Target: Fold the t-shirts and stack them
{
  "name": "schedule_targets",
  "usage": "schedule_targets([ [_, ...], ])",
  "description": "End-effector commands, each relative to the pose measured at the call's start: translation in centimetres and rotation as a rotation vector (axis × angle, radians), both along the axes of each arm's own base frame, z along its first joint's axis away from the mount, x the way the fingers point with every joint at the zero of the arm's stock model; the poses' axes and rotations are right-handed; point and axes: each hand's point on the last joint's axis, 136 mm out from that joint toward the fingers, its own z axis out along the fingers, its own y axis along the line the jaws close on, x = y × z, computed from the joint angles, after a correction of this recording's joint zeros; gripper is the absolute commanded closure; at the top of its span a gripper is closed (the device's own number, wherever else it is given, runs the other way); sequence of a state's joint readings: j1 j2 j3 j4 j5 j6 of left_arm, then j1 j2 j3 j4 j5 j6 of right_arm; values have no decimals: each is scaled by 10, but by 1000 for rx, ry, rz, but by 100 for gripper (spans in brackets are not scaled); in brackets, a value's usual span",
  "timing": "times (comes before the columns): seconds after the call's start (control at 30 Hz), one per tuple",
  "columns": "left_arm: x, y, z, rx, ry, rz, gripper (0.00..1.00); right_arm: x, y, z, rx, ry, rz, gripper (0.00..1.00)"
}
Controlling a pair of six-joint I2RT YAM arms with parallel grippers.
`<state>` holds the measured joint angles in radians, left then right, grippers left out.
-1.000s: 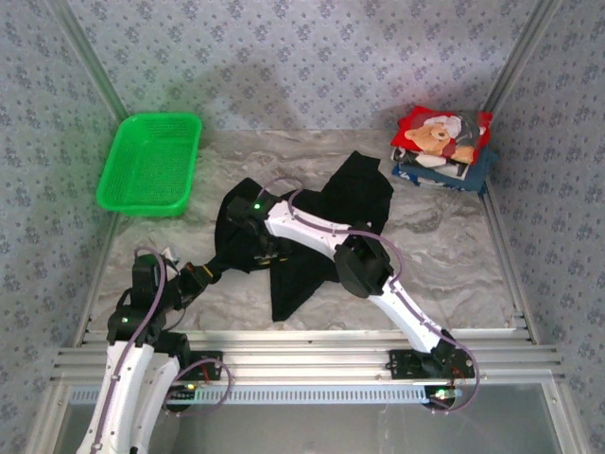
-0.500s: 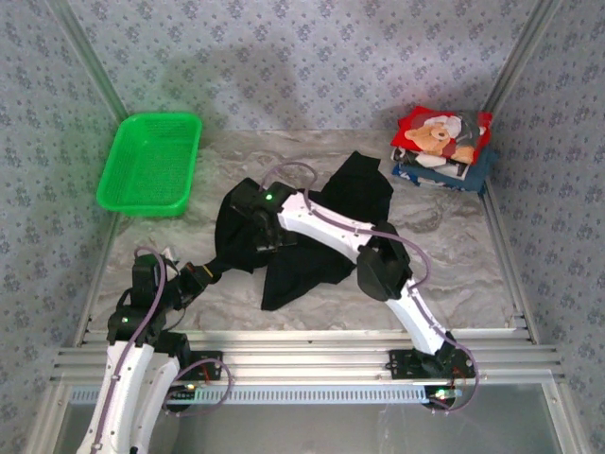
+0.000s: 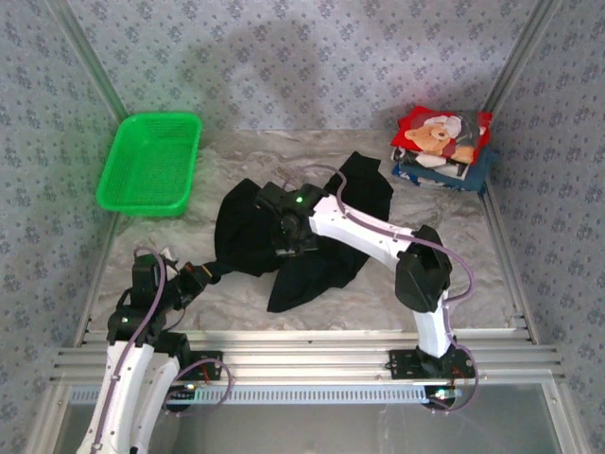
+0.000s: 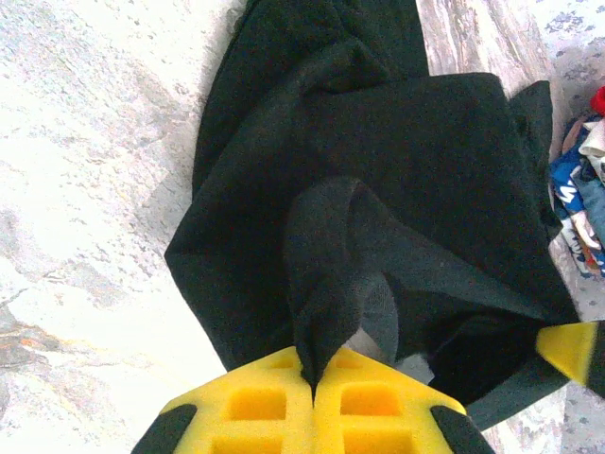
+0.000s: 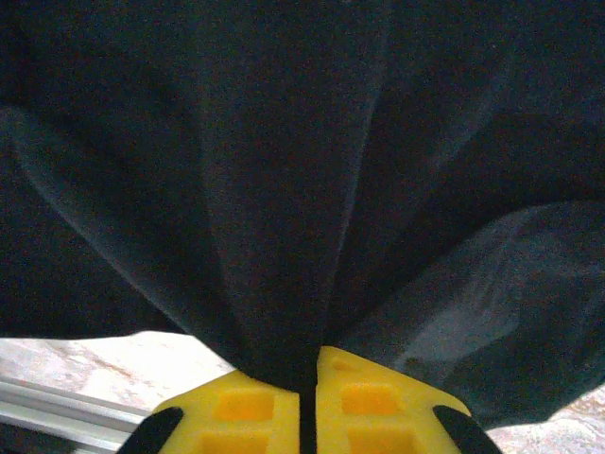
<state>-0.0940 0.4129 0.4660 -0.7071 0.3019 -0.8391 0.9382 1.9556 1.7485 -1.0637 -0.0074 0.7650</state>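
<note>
Upward since 1 second ago, my right gripper (image 5: 308,364) raises part of the black t-shirt (image 3: 241,241) off the table (image 3: 454,255), fingers pinched shut on a fold; my left gripper (image 4: 314,374) stays clamped on its near-left edge.

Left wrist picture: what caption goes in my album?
Left gripper pinching a fold of the black t-shirt.
</note>
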Motion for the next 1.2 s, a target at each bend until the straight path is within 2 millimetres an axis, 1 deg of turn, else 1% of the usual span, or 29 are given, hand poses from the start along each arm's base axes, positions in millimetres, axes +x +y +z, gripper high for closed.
schedule_targets([
  [0.0, 1, 1, 3, 2, -11, 7, 100, -12, -1, -29, -4, 61, 64, 86],
  [0.03, 0, 1, 3, 3, -9, 8, 100, -15, -3, -40, -15, 79, 70, 84],
  [0.1, -1, 1, 2, 5, -4, 9, 100, -24, -7, -54, -23, 117, 66, 79],
  [0.13, -1, 2, 1, 7, 0, 9, 100, -26, -9, -59, -25, 120, 60, 76],
  [0.23, -2, 2, 0, 7, 3, 11, 100, -30, -16, -64, -40, 129, 52, 72],
  [0.37, -2, 3, -1, 8, 4, 16, 100, -27, -22, -60, -52, 102, 41, 68],
  [0.73, -1, 4, -4, 15, 12, 22, 100, -14, -42, -41, 19, 23, -75, 68],
  [0.87, 0, 3, -6, 10, 15, 20, 100, -12, -46, -45, 45, 28, -106, 67],
  [1.03, 2, 2, -7, 6, 17, 15, 100, -11, -39, -55, 79, 56, -122, 72],
  [1.1, 2, 2, -7, 5, 15, 14, 100, -11, -35, -55, 99, 64, -127, 70],
  [1.17, 2, 1, -7, 4, 17, 11, 100, -9, -28, -48, 148, 64, -137, 66],
])
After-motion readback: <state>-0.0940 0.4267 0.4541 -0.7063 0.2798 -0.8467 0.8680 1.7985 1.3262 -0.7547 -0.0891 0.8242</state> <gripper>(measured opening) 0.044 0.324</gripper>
